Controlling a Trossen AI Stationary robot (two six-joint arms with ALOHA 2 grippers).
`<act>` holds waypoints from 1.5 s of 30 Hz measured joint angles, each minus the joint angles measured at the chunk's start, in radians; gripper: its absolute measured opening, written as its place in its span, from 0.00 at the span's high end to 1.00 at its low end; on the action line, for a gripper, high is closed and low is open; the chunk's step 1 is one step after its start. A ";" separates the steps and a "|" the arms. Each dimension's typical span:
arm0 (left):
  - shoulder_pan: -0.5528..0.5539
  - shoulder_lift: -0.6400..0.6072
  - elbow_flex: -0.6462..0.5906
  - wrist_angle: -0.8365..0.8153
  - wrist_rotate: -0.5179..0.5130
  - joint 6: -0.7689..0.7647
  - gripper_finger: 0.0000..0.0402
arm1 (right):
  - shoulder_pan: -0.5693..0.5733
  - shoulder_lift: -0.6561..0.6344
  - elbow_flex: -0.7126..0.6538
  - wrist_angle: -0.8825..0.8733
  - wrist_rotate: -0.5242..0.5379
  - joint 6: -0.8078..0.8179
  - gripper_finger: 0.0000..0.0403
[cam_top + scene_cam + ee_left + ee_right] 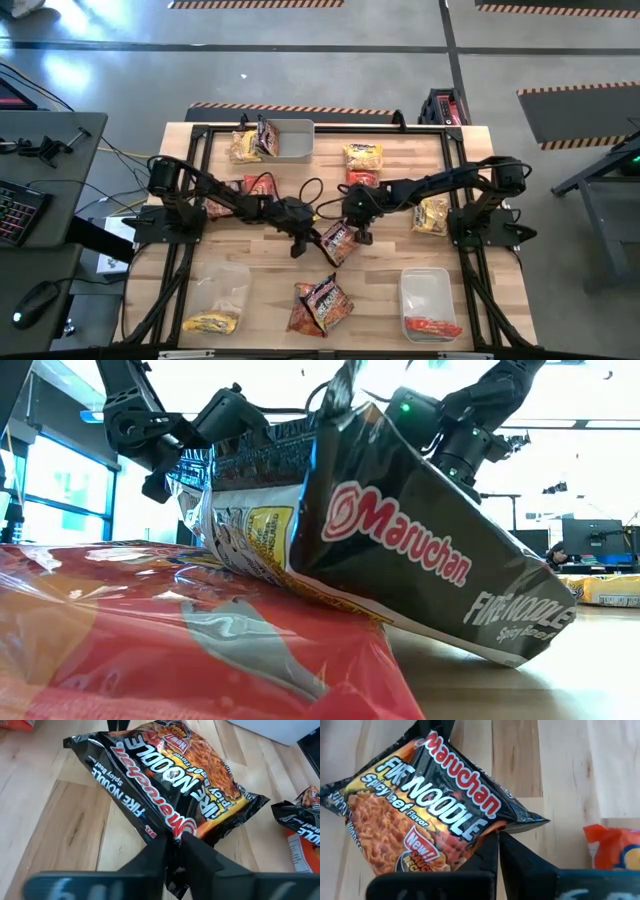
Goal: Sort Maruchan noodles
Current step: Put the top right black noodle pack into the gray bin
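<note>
Grippers left and right both apparently pinch one black noodle packet.

Bright overhead light; low view foreground blurred.

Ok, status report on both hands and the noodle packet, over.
Left hand and right hand both shut on the black Fire Noodle packet, mid-table. Other packets lie nearby, none blocking.
</note>
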 joint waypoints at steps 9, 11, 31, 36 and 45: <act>0.005 -0.003 0.001 0.012 -0.002 0.072 0.99 | -0.021 -0.073 0.040 -0.203 0.010 0.064 0.81; 0.005 -0.011 0.001 0.016 -0.007 0.101 1.00 | -0.039 -0.083 0.000 -0.161 -0.038 0.110 0.76; -0.001 -0.133 0.001 0.012 -0.122 0.458 1.00 | -0.199 -0.082 -0.495 0.999 -0.490 0.629 0.65; -0.009 -0.183 0.001 0.014 -0.155 0.510 1.00 | -0.195 -0.082 -0.471 1.003 -0.497 0.607 0.51; -0.013 -0.342 0.001 0.010 -0.171 0.555 1.00 | -0.194 -0.082 -0.439 1.031 -0.421 0.474 0.36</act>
